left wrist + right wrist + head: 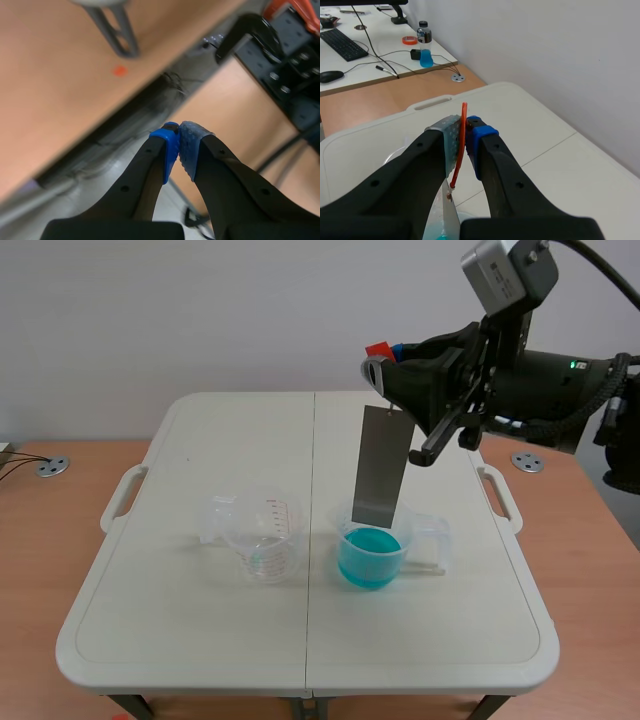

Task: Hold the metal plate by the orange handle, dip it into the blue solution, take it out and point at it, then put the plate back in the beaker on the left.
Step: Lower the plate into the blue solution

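Note:
A grey metal plate (380, 468) hangs upright from my right gripper (385, 368), its lower edge just inside the rim of the beaker of blue solution (370, 556). In the right wrist view my right gripper (466, 131) is shut on the thin orange handle (460, 150), and the plate's top (449, 215) shows below the fingers. An empty clear beaker (262, 533) with red markings stands to the left of the blue one. My left gripper (178, 131) is shut on nothing, off the table, facing floor and table legs; it is out of the scene view.
The white folding table (200, 640) sits on a wooden desk. Behind it is a pale wall. In the right wrist view a far desk carries a bottle of blue liquid (424, 50), a keyboard (342, 44) and cables.

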